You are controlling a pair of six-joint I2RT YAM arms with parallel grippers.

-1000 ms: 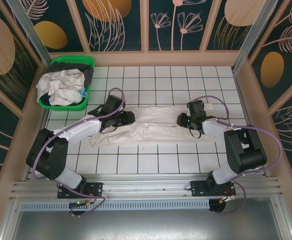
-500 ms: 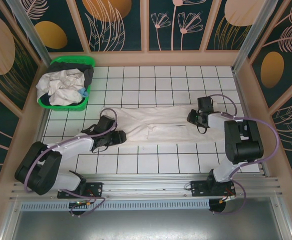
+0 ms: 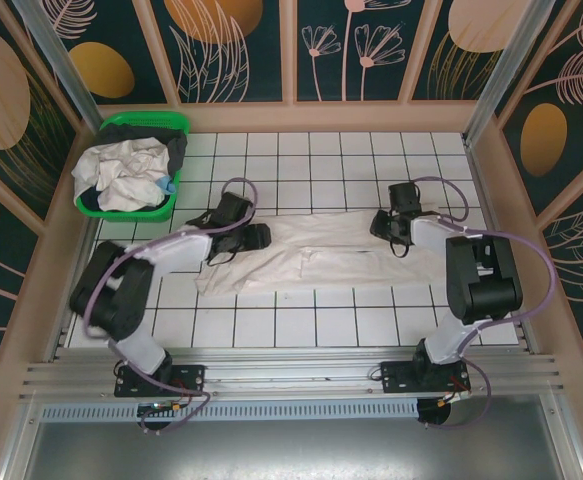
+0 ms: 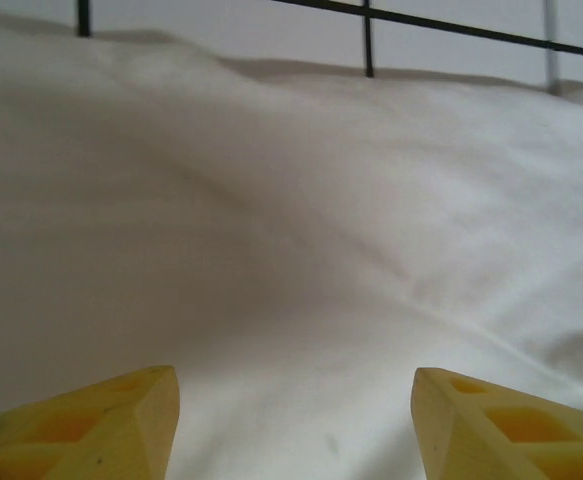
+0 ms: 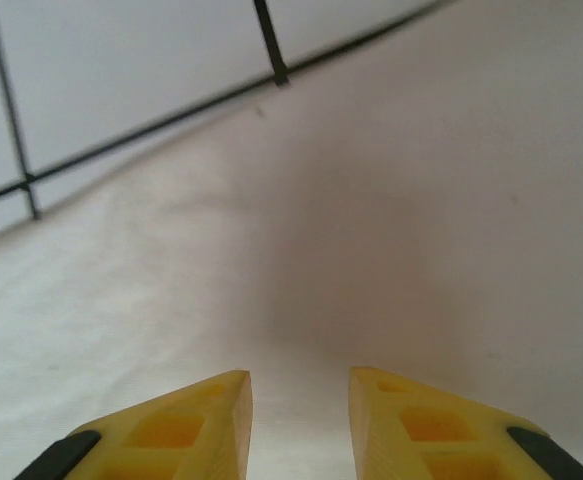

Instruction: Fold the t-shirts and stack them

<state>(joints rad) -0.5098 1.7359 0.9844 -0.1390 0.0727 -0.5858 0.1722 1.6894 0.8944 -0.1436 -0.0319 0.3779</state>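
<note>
green basket (image 3: 147, 122) holds crumpled clothes (image 3: 126, 176). left hand (image 4: 293, 388) spread wide, right hand (image 5: 299, 388) narrowly parted, both empty over t-shirt (image 3: 321, 250).

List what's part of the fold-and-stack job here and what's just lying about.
Job:
- t-shirt, laid out on the tiles
- left gripper, open over it
- right gripper, open over its other end
- crumpled white clothes, probably more shirts to fold

Lying about:
- green basket holding those clothes
- dark garment in the basket
</note>
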